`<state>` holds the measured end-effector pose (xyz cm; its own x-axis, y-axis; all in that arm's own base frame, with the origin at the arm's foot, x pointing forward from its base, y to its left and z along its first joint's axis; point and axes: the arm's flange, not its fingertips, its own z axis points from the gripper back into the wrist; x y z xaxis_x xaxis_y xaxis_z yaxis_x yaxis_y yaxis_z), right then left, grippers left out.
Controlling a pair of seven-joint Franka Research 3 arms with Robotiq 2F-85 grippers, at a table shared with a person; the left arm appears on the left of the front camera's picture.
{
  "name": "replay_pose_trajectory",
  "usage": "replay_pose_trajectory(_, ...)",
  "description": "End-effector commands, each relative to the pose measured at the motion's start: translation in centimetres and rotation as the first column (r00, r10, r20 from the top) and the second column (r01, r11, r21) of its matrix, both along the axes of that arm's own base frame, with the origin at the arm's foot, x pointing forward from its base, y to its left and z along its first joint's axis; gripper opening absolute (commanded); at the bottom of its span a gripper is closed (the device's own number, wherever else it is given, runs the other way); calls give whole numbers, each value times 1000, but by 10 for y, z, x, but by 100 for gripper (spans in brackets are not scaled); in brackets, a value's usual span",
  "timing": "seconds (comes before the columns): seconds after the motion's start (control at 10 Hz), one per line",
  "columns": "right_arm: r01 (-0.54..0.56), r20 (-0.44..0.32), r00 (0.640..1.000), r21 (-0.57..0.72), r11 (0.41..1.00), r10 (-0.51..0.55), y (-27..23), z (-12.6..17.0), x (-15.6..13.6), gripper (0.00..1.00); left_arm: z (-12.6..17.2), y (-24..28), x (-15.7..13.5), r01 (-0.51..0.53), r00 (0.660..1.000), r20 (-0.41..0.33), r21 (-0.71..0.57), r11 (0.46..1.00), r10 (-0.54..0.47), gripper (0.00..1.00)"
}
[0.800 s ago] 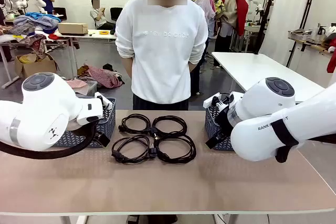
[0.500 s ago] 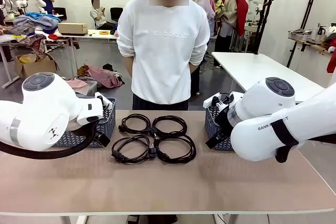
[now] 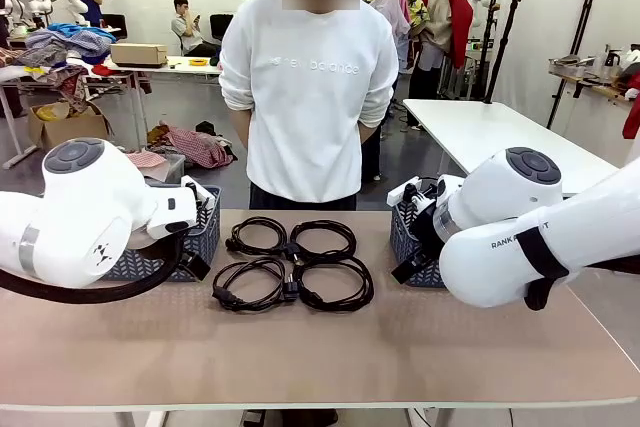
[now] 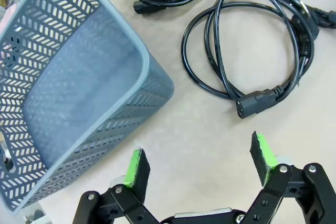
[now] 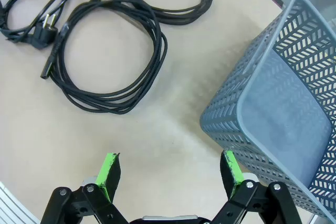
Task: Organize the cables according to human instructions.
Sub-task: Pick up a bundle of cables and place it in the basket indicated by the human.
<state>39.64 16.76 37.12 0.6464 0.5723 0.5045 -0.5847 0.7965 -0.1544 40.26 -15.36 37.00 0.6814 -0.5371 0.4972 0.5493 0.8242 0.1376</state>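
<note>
Since the cables (image 3: pixel 291 253) are wound into flat round coils, none of them has much of a long axis; they lie flat on the table (image 3: pixel 320 357) in a two-by-two block at the middle, between the left basket (image 3: pixel 205 232) and the right basket (image 3: pixel 400 237). The block runs a bit wider side to side than front to back, and the plug ends mostly bunch up in the centre where the coils meet.

From the left wrist view, the left gripper (image 4: pixel 197 145) hangs over bare tabletop with its green pads spread wide and nothing between them. The nearest coil (image 4: pixel 185 51) sits just ahead of the fingers, and its plug (image 4: pixel 260 99) points back toward the gripper, ending short of one pad (close, but not touching). The grey basket (image 4: pixel 147 72) is right beside it.

It's the same on the other side: the right gripper (image 5: pixel 169 156) is spread open and empty above the table. Its nearest coil (image 5: pixel 157 51) is ahead and off to one side, a little stretched on a diagonal, with its small plug end (image 5: pixel 44 72) aimed away from the basket (image 5: pixel 252 98).

The person (image 3: pixel 305 77) stands at the far edge.
</note>
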Motion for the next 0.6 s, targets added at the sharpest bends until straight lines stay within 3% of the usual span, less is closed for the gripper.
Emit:
replay_pose_trajectory(0.0,0,0,1000,0,1000,0,0,0,0,100,0,1,0,-2,1000,0,-1,1000,2,100)
replay_pose_trajectory(0.3,0,0,1000,0,1000,0,0,0,0,100,0,0,0,0,1000,0,0,1000,0,100)
replay_pose_trajectory(0.5,-47,13,999,5,999,47,-3,29,0,100,29,0,-9,28,999,29,-12,1000,-28,100)
